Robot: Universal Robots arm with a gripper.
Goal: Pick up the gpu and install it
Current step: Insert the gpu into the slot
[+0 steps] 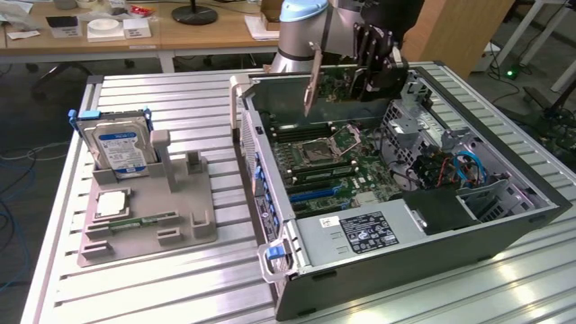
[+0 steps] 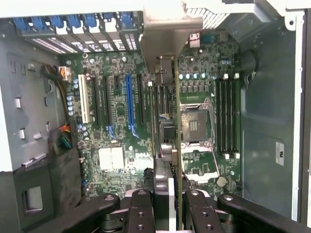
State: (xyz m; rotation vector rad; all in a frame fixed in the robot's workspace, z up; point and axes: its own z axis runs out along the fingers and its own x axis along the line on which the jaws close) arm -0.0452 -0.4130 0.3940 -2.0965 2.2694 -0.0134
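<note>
Your gripper (image 2: 168,201) has its jaws set narrow, clamped on the upper edge of the gpu (image 2: 178,141), a thin dark circuit card with a silver metal end bracket (image 2: 165,36). The card hangs edge-down below the jaws, so its connector edge faces the green motherboard (image 2: 116,160) inside the open dark grey computer case (image 1: 504,223). The card is clear above the board. The long blue expansion slot (image 2: 129,104) appears to lie beside the jaws' line, not under it.

gpu (image 1: 335,82): silver metal bracket | table (image 1: 162,283): ribbed shiny metal | holder (image 1: 193,202): matt plastic
</note>
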